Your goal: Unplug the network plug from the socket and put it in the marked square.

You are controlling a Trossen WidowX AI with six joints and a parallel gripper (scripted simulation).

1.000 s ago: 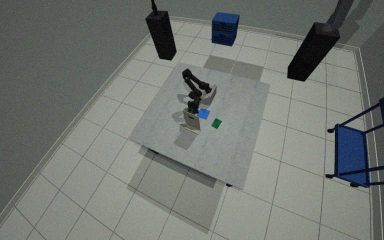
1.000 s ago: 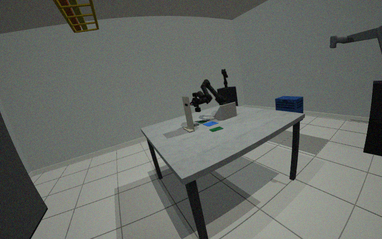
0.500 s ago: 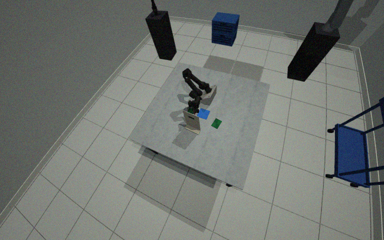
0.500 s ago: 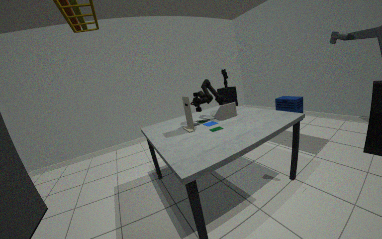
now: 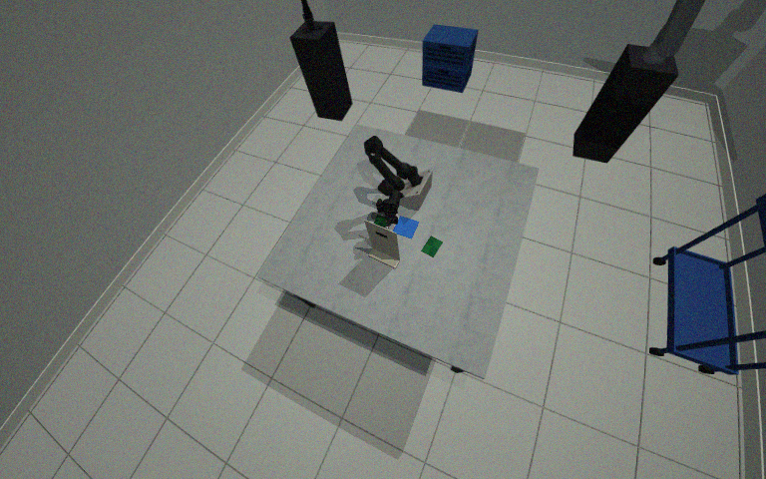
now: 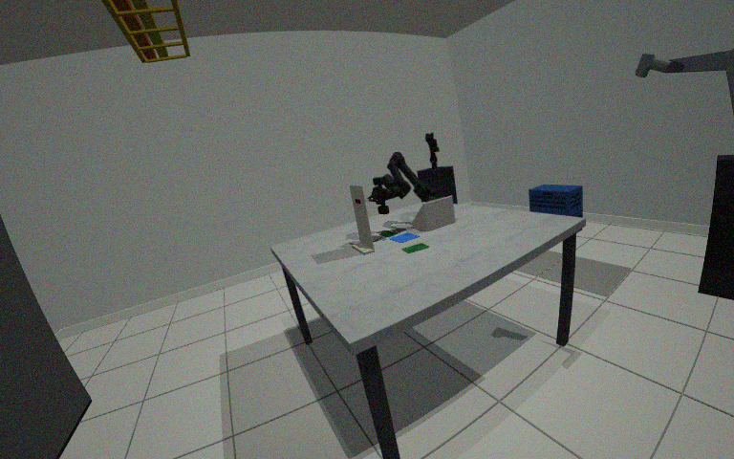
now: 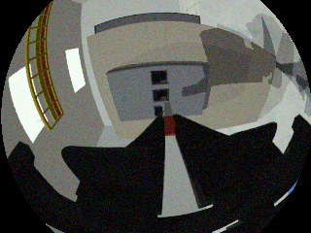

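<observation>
The red plug (image 7: pixel 169 127) (image 6: pixel 370 199) is between the fingertips of my gripper (image 7: pixel 167 119) (image 6: pixel 372 199), which is shut on it. Its pale nose points at the upright panel (image 5: pixel 384 243) (image 6: pixel 362 224) (image 7: pixel 146 41). In the exterior view a small gap shows between plug and panel, so the plug is out. The grey socket block (image 7: pixel 128 92) shows several dark openings; the nose overlaps the lowest one in the wrist view. The tab is too small to make out. A blue square (image 5: pixel 406 227) (image 6: pixel 404 238) lies flat on the table (image 5: pixel 469 304) (image 6: pixel 346 297), below and beside the gripper.
A green patch (image 5: pixel 432 245) (image 6: pixel 415 248) lies in front of the blue square; a darker green patch (image 5: pixel 380 221) (image 6: pixel 389 232) lies under the arm. The pale wedge-shaped arm base (image 5: pixel 422 185) (image 6: pixel 435 213) stands behind. The panel's foot (image 6: pixel 363 249) rests on the table.
</observation>
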